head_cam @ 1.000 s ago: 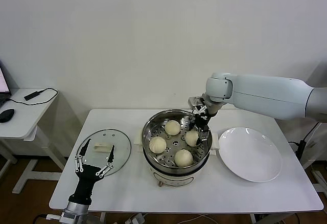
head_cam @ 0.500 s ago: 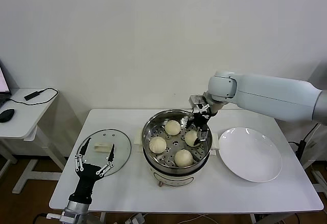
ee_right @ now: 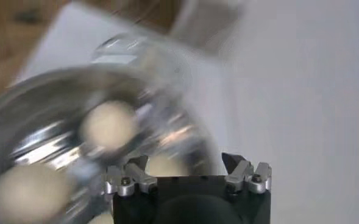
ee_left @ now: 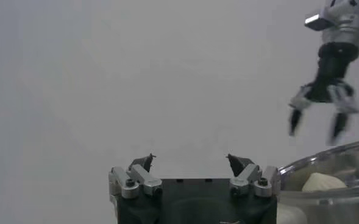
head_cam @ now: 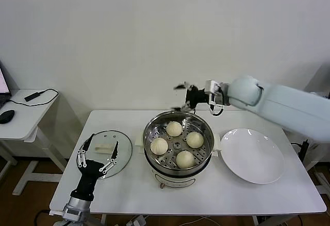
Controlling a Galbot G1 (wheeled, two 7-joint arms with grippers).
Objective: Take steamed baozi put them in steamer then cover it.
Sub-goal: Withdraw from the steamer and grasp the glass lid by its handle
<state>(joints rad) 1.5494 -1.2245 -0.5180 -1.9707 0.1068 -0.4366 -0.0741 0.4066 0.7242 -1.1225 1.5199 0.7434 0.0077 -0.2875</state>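
1. Left gripper (head_cam: pixel 98 152) — near the counter's (head_cam: pixel 129 190) front-left corner, over the near rim of the cover (head_cam: pixel 105 146); fingers apart, nothing between them.
2. The cover lies flat toward the counter's left edge, just beside the steamer (head_cam: pixel 178 143).
3. The steamer stands mid-counter; four steamed baozi (head_cam: pixel 185 159) rest on its perforated tray.
4. White plate (head_cam: pixel 252 155) toward the right edge.
5. Right gripper (head_cam: pixel 181 98) — in the air above the steamer's far rim, fingers spread, holding nothing.
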